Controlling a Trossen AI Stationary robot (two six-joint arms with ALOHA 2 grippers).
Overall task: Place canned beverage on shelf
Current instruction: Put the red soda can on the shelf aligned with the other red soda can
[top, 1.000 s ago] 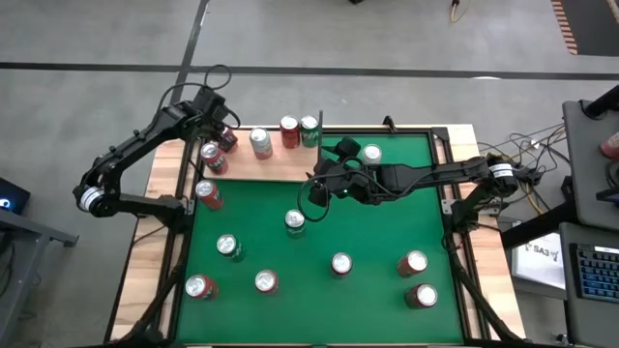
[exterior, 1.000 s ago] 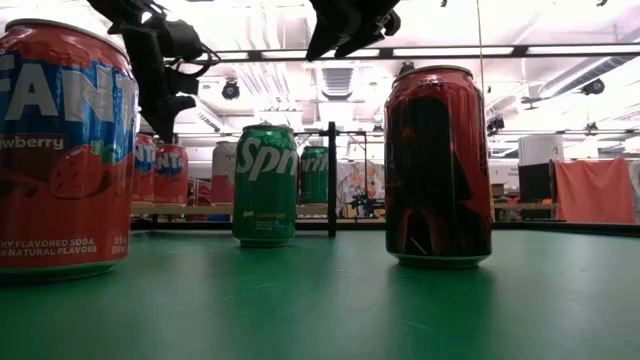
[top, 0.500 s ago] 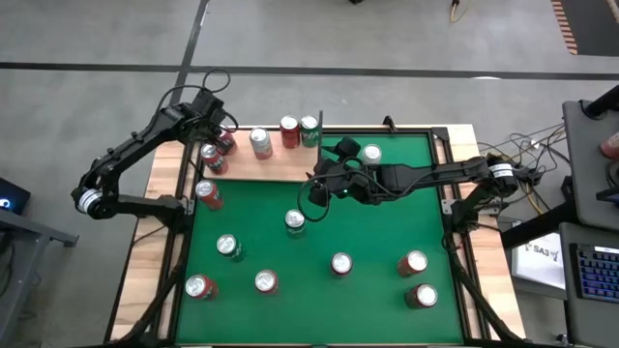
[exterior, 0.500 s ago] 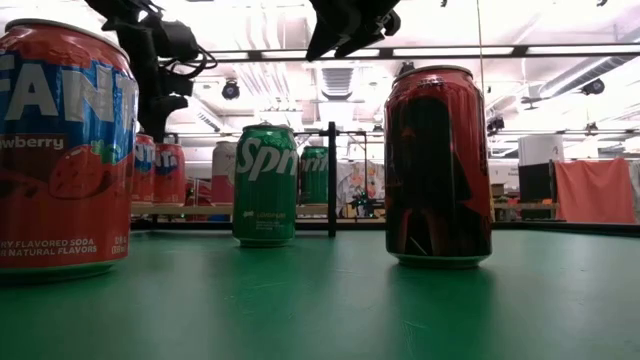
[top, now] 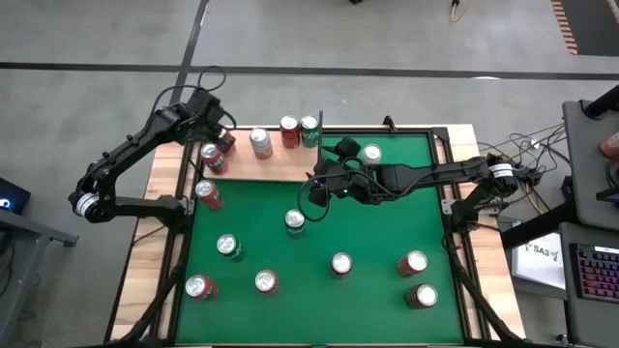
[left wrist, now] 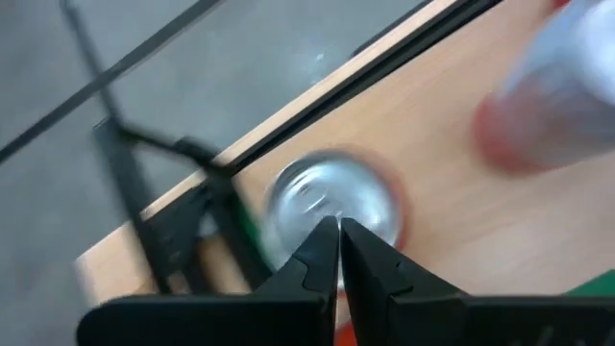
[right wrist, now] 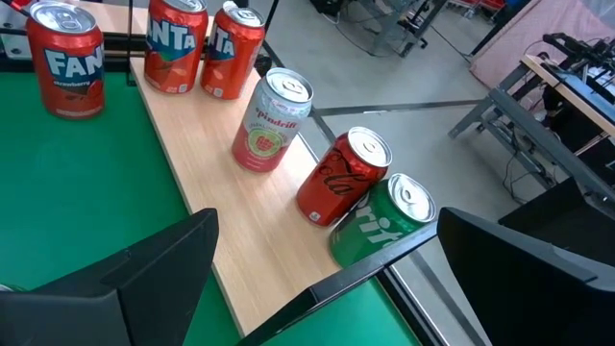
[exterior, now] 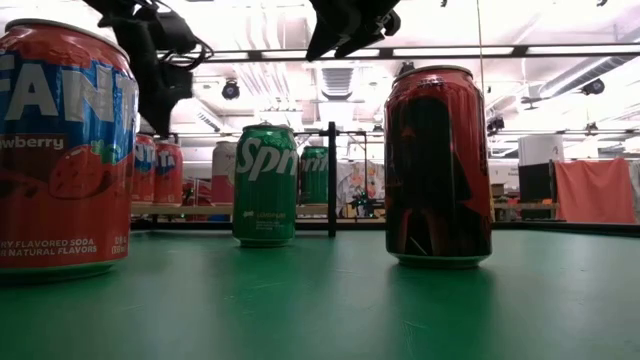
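The pale wood shelf (top: 271,164) lies at the table's far left and bears several cans, among them two red Fanta cans (right wrist: 171,46), a pale can (right wrist: 269,120), a red cola can (right wrist: 343,178) and a green Sprite can (right wrist: 380,226). My left gripper (top: 215,124) hovers shut and empty above the shelf's left end. In the left wrist view its gripper (left wrist: 338,240) stands over the silver top of a red can (left wrist: 332,204) that stands upright on the wood. My right gripper (top: 324,182) is wide open and empty above the green felt, just right of the shelf.
Several more cans stand upright on the green felt (top: 377,227), such as a green one (top: 295,221) mid-table, a red one (top: 206,193) by the shelf's near left corner, and a row near the front (top: 266,281). A black upright rod (exterior: 331,180) marks the shelf's right end.
My left gripper has risen a little and is still over the red can at the shelf's left end. The cans and my right arm have stayed where they were.
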